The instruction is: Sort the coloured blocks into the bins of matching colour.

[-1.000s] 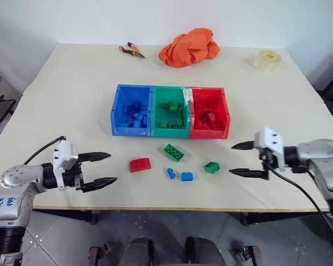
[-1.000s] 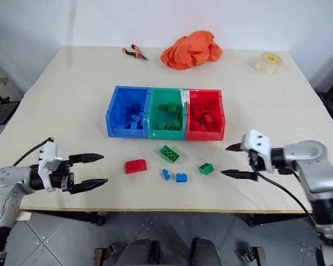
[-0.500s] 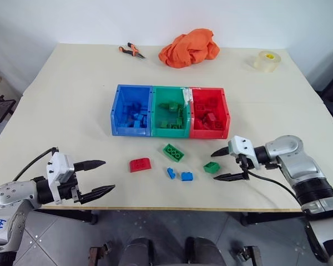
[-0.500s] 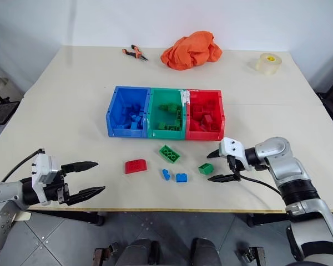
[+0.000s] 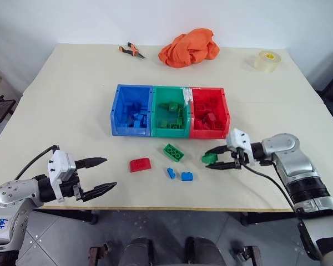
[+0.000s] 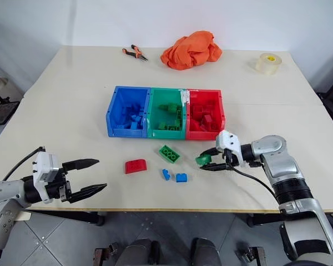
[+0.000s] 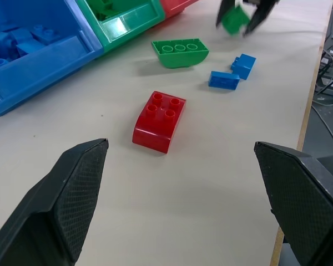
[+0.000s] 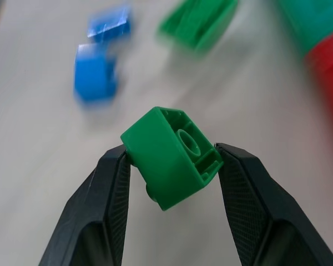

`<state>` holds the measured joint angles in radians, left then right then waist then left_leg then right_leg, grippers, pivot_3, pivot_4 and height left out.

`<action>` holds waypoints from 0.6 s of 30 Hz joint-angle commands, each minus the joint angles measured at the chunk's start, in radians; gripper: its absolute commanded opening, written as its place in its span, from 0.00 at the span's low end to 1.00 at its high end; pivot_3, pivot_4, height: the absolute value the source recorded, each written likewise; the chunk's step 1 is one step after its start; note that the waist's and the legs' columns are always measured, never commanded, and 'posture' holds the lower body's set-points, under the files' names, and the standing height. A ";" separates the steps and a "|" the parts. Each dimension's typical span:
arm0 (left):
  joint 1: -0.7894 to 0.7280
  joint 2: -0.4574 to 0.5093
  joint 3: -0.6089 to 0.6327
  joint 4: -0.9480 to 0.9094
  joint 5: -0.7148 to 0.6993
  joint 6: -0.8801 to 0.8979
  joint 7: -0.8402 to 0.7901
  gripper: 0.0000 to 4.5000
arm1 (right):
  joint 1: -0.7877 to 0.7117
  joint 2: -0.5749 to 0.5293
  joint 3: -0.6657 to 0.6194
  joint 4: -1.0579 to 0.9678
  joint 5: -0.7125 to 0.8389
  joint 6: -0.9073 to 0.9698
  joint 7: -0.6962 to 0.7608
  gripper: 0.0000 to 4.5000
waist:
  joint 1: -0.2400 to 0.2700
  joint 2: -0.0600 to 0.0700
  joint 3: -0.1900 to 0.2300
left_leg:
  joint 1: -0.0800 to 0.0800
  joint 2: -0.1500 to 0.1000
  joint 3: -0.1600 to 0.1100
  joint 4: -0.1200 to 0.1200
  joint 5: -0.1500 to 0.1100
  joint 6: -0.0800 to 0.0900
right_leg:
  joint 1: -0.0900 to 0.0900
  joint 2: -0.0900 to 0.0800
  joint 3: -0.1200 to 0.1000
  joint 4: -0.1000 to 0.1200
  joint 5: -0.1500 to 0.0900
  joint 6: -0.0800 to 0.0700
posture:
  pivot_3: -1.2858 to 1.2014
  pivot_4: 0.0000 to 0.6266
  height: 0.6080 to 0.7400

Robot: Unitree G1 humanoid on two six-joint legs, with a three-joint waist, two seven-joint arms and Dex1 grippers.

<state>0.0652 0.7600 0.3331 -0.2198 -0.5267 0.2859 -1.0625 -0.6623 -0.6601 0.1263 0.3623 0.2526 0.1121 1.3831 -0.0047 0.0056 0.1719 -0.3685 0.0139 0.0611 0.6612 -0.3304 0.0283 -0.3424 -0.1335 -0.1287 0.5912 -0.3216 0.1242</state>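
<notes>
**Green block gripped, green bin next**

Head views: your right tool (image 5: pixel 217 161) is clenched on the small green block (image 5: pixel 209 159), right of centre, below the red bin (image 5: pixel 209 133). Your left tool (image 5: pixel 99 176), lower left, hangs released.

Right wrist view: the block (image 8: pixel 171 157) sits tilted, its hollow underside facing the camera, its long axis skewed between the fingers.

Next, I judge, carry it up-left over the green bin (image 5: pixel 169 129) and release.
</notes>
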 commanded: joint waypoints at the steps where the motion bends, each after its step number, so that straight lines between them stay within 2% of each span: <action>1: -0.023 -0.008 -0.003 -0.002 -0.010 -0.013 0.008 1.00 | -0.115 0.036 -0.061 -0.076 0.060 0.104 -0.083 0.44 | -0.003 0.000 0.000 | 0.000 0.000 0.000 0.000 0.000 0.000 | 0.000 0.000 0.000 0.000 0.000 0.000 | 0.52 0.24 1.00; 6: -0.049 -0.016 -0.017 0.035 0.001 -0.031 0.006 1.00 | -0.294 0.185 -0.047 0.067 0.018 0.062 -0.194 0.44 | -0.023 0.000 0.000 | 0.000 0.001 0.000 -0.001 0.000 -0.002 | -0.002 0.001 0.000 0.003 0.000 -0.001 | 0.52 0.24 1.00; 10: -0.065 -0.032 -0.032 0.053 0.011 -0.055 0.014 1.00 | -0.418 0.315 -0.011 0.306 -0.070 -0.076 -0.276 0.44 | -0.027 0.000 0.000 | 0.000 0.000 0.000 -0.001 0.000 -0.002 | -0.003 0.002 -0.001 0.007 0.000 -0.001 | 0.52 0.24 1.00; 14: -0.067 -0.041 -0.041 0.052 0.016 -0.066 0.018 1.00 | -0.524 0.398 -0.004 0.547 -0.144 -0.195 -0.371 0.44 | -0.026 -0.001 0.000 | 0.000 -0.002 0.000 0.000 0.000 -0.001 | -0.009 0.003 0.000 0.017 0.000 -0.001 | 0.52 0.24 1.00; 18: -0.072 -0.040 -0.039 0.052 0.016 -0.073 0.022 1.00 | -0.581 0.410 0.032 0.691 -0.243 -0.334 -0.436 0.73 | -0.026 -0.001 -0.001 | -0.001 -0.002 -0.001 0.000 0.000 -0.001 | -0.010 0.003 0.000 0.020 0.000 -0.001 | 0.52 0.24 1.00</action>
<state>0.0024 0.7200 0.2868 -0.1493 -0.5068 0.2301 -1.0411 -1.2154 -0.2469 0.1575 1.0288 0.0331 -0.1518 0.9645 -0.0311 0.0047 0.1713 -0.3695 0.0116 0.0600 0.6614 -0.3305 0.0272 -0.3526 -0.1307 -0.1280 0.6110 -0.3219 0.1235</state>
